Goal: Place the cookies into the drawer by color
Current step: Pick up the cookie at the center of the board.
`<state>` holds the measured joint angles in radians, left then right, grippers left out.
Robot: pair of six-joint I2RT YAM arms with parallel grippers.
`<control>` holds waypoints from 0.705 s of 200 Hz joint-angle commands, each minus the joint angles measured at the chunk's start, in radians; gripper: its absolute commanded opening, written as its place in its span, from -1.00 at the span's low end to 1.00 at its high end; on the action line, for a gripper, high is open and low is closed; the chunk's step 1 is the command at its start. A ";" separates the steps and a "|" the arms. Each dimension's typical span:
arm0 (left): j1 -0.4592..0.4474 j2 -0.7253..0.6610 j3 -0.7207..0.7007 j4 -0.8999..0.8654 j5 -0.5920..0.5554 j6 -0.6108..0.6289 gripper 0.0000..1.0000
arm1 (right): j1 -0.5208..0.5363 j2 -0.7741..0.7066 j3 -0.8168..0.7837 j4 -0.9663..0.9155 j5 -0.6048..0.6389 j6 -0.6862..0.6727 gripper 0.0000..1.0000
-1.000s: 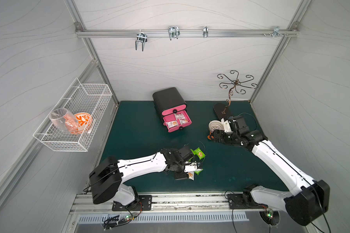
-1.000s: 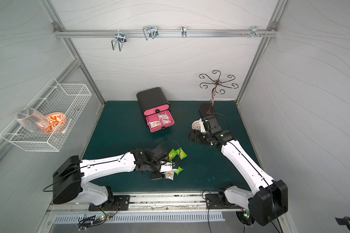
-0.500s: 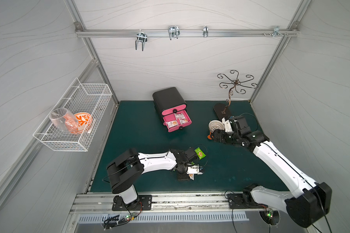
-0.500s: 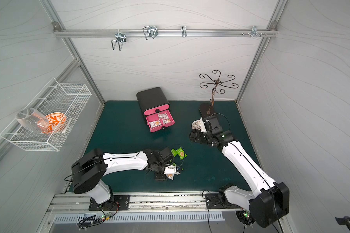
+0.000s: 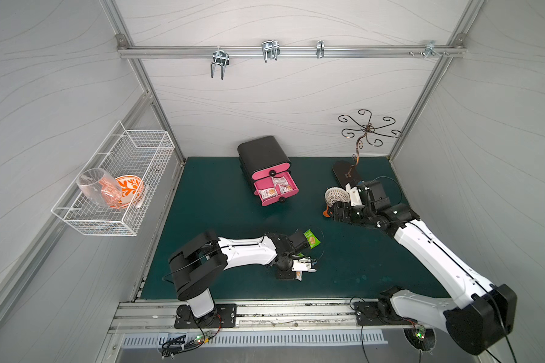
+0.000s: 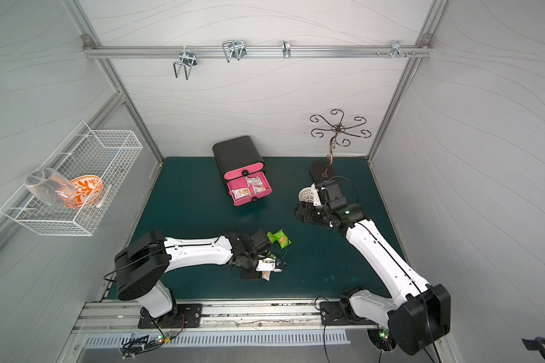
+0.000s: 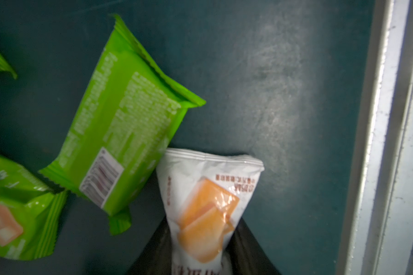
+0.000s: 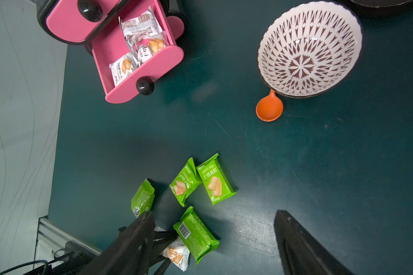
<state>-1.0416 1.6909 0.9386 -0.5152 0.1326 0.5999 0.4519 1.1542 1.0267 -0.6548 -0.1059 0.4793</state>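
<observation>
The pink drawer [image 5: 288,180] [image 8: 150,69] of a black cabinet stands open at the back with three white cookies [image 8: 141,28] in it. Several green cookies [image 8: 215,181] [image 5: 311,239] [image 7: 122,123] lie near the table's front. Beside them my left gripper [image 7: 202,225] [image 5: 300,272] is shut on a white cookie packet [image 7: 208,202] [image 8: 175,253] showing tan biscuits; its dark fingers press both sides of it. My right gripper [image 8: 215,213] [image 5: 334,214] hangs open at the right, above the mat, with nothing between its fingers.
A patterned bowl [image 8: 308,47] and an orange scoop [image 8: 269,109] lie by the right gripper. A metal hook stand [image 5: 365,132] rises at the back right. A wire basket [image 5: 117,179] hangs on the left wall. The metal front rail [image 7: 391,142] runs close to the held packet.
My left arm has folded in closer to the packets and its jaws have closed on the white packet. The right arm has not moved.
</observation>
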 commanded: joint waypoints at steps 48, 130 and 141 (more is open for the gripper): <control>0.013 -0.090 0.003 0.080 -0.047 -0.073 -0.39 | -0.004 -0.021 -0.005 -0.006 0.015 0.002 0.66; 0.241 -0.136 0.205 0.103 -0.237 0.005 -0.39 | -0.008 -0.008 0.018 -0.003 0.021 -0.002 0.67; 0.280 -0.093 0.264 0.112 -0.300 0.015 -0.39 | -0.011 -0.005 0.021 -0.005 0.020 -0.005 0.67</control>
<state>-0.8368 1.5421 1.0748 -0.4610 -0.0246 0.5758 0.4507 1.1534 1.0267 -0.6544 -0.1032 0.4816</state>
